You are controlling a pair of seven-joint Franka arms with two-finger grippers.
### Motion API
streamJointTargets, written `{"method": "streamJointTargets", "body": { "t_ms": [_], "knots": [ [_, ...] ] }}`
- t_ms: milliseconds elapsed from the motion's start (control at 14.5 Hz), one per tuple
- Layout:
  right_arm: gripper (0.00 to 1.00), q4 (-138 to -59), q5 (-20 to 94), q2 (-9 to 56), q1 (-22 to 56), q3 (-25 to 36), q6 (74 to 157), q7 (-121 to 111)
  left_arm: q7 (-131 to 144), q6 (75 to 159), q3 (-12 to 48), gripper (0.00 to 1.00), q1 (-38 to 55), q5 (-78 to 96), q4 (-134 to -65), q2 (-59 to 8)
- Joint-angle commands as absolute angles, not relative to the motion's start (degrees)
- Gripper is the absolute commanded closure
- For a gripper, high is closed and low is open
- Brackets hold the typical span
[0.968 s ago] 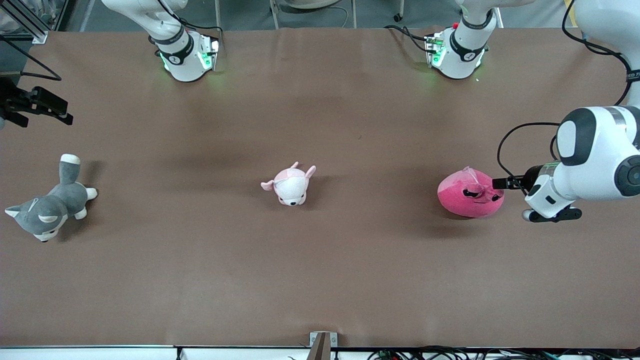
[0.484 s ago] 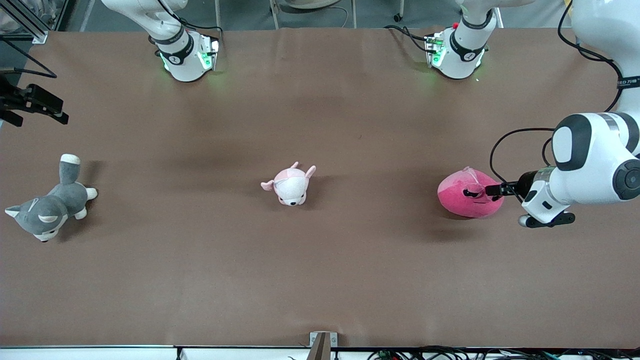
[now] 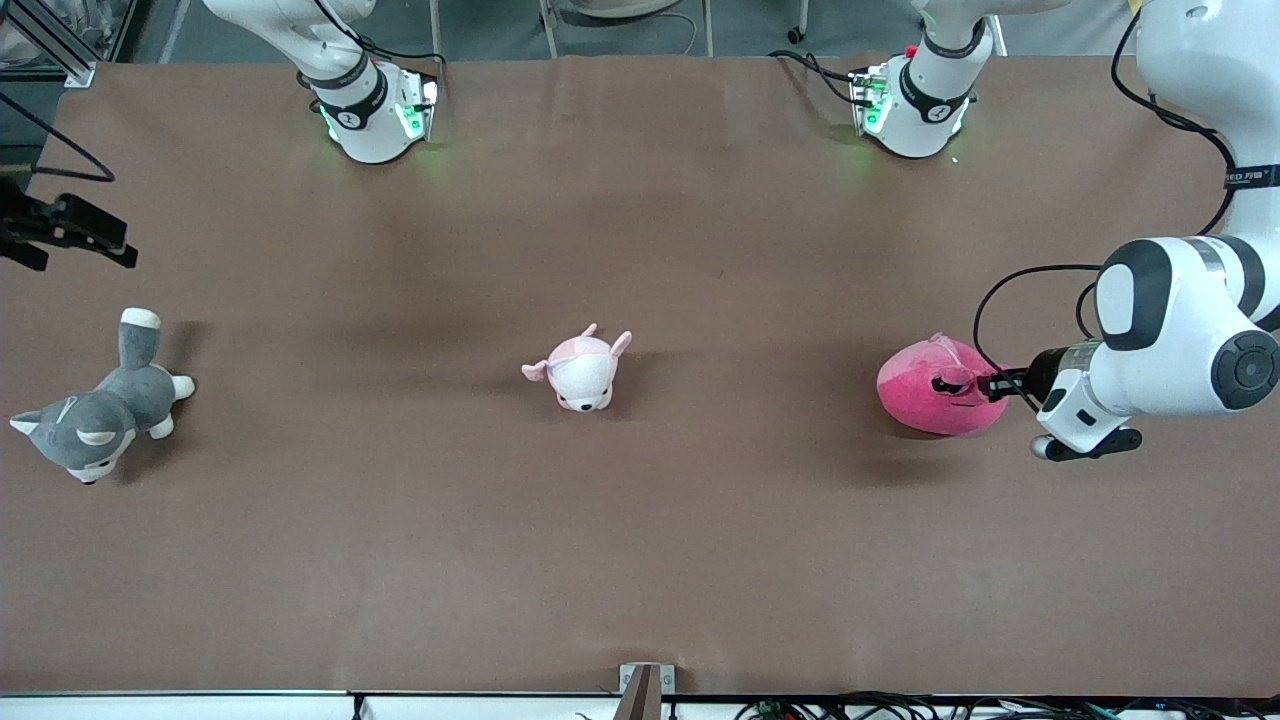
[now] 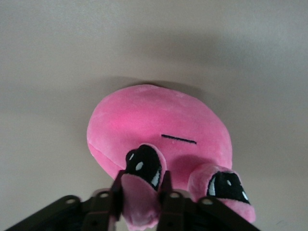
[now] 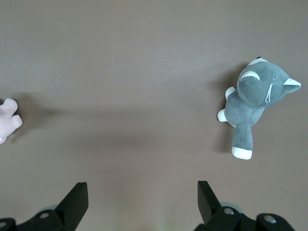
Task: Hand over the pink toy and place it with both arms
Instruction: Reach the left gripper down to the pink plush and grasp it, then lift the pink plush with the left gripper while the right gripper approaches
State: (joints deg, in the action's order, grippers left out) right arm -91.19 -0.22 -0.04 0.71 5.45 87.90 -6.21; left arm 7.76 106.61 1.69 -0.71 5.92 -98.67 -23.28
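Since the pink toy (image 3: pixel 938 386) is sitting on the tabletop (image 3: pixel 640 560) at the left arm's end, the left claw (image 3: pixel 990 384) is pinching its eye bump, while the right claw (image 3: pixel 60 232) is hanging wide open over the other end.

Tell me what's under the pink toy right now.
The pink toy sits on the brown table, and only its shadow shows around it. Its underside is hidden. The left gripper pinches a plush fold by one eye.
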Motion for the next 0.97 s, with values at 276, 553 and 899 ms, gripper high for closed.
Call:
{"method": "streamJointTargets", "body": {
  "t_ms": [276,553,899],
  "knots": [
    [0.00,-87.63,-0.79,11.78,-1.41,5.19,92.37,-7.82,17.39,97.84,2.72,1.00,2.54,4.83,-92.73,-18.65],
    [0.00,-87.71,0.18,11.69,-0.97,5.01,91.85,-0.74,27.48,89.15,10.35,1.00,2.90,5.71,-86.07,-14.51],
    [0.00,-87.54,1.40,9.85,9.64,4.57,89.04,32.61,44.26,84.99,22.39,1.00,3.34,12.56,-76.65,-14.50]
  ]
}}
